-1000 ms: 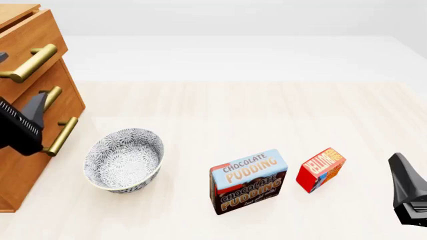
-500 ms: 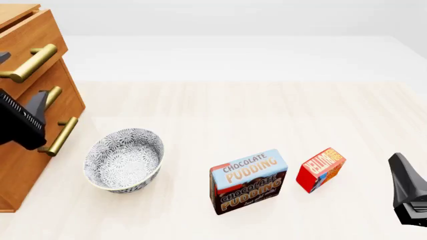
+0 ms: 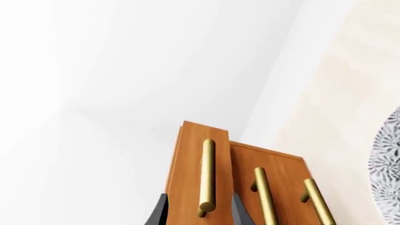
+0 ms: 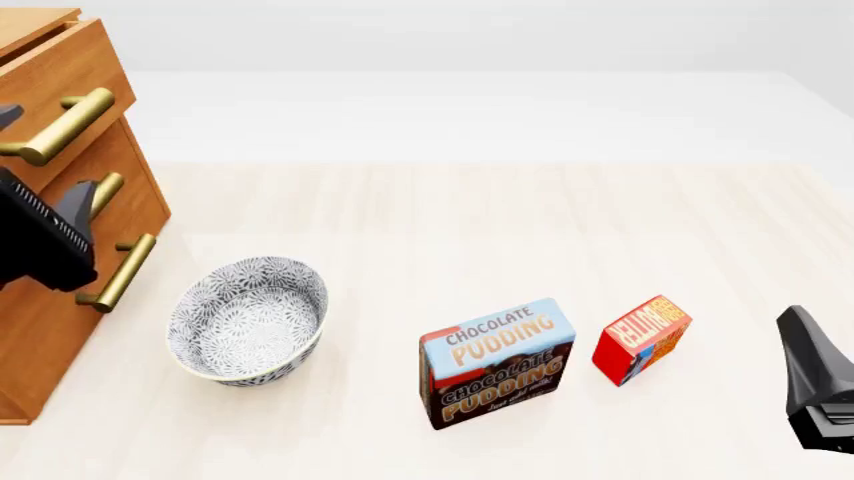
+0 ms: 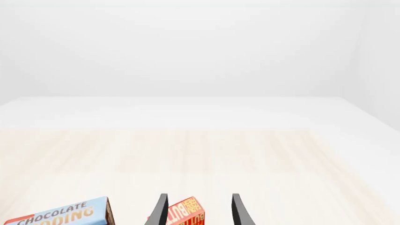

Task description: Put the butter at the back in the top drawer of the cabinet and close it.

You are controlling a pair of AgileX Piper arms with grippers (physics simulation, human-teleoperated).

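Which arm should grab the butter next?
Right. The right gripper is open and lined up on the butter, while the left gripper faces the top drawer handle.

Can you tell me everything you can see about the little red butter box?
The butter is a small red rectangular box with an orange-and-white label and a blue patch. Its printed name reads sideways from the front view. It stands on the pale wooden table, apart from and right of the bigger chocolate pudding box. Nothing grips it. In the right wrist view it shows between the right gripper's open fingers.
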